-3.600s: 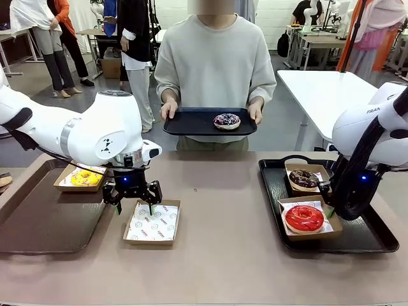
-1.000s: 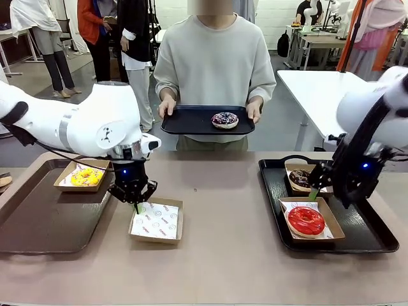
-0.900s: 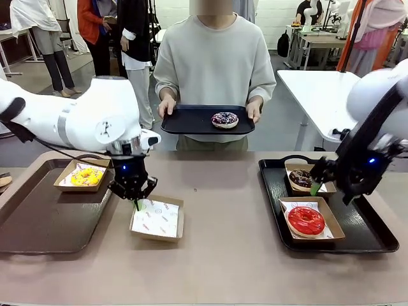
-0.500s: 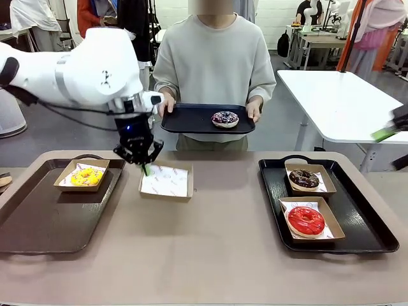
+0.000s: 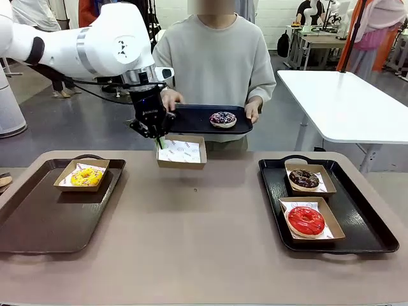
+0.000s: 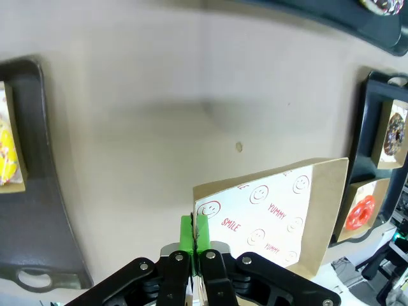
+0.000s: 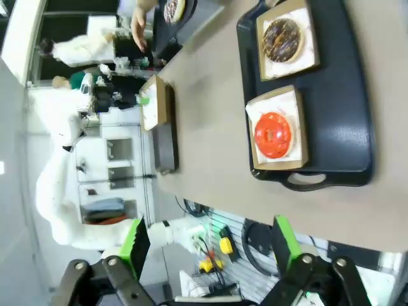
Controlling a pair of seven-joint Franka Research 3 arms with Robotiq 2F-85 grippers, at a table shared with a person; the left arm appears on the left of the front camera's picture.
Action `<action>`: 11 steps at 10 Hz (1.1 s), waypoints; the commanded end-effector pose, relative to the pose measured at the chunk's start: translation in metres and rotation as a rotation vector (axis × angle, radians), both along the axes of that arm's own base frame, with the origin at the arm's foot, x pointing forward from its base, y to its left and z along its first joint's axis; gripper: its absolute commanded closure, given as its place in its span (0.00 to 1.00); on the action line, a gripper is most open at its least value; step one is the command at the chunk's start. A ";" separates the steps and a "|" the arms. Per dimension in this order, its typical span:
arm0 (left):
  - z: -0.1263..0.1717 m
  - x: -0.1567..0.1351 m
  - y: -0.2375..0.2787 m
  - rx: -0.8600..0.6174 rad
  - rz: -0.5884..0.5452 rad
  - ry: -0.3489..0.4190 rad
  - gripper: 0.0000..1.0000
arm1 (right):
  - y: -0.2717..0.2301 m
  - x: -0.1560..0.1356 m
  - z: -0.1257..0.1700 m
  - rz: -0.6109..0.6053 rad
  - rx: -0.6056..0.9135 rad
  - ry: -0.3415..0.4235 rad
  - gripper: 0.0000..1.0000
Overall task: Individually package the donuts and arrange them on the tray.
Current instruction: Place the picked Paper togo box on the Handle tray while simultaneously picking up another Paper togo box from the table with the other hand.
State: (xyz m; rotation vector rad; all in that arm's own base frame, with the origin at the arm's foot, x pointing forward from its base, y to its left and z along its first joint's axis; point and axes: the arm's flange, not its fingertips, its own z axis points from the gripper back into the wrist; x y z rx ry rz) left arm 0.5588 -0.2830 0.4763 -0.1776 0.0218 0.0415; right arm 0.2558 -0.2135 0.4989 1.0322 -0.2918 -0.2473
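The brown table (image 5: 210,236) is my landmark. On its left end lies a dark brown tray (image 5: 44,217) with a paper carton (image 5: 81,175) at its far side, and the yellow-iced sprinkled donut (image 5: 83,176) sits in that carton. On the table's right end lies a black tray (image 5: 363,233) carrying two cartons: the dark chocolate donut (image 5: 304,178) in the farther one, the glossy red donut (image 5: 304,219) in the nearer one. Beyond the table's far edge a person in a pale sweatshirt (image 5: 217,60) holds a smaller black tray (image 5: 191,120) in both hands, and the dark donut with multicoloured sprinkles (image 5: 223,119) rests on it toward its right side.

My left arm (image 5: 89,44) reaches out over the table's far edge. My left gripper (image 5: 157,135) is pinched fully together on the left rim of an empty paper-lined carton (image 5: 182,152), which hangs in the air above the far edge of the table, just below and in front of the person's tray. In my left wrist view the green pads (image 6: 194,231) meet on the carton's edge, and the liner (image 6: 268,213) shows smiley faces with the words SMILE and YUMMY in red.

My right gripper (image 7: 210,245) is raised well off the table at its right side, its fingers spread wide with nothing between them.
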 end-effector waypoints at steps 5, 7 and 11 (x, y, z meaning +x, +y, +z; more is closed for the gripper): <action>-0.016 0.046 -0.005 0.041 -0.015 0.022 1.00 | -0.041 0.004 -0.041 -0.018 0.161 -0.056 0.00; -0.022 0.047 0.000 0.033 -0.046 0.007 1.00 | -0.045 0.007 -0.052 -0.050 0.162 -0.032 0.00; -0.022 0.041 -0.002 0.019 -0.005 0.032 1.00 | -0.036 0.002 -0.045 -0.034 0.147 -0.031 0.00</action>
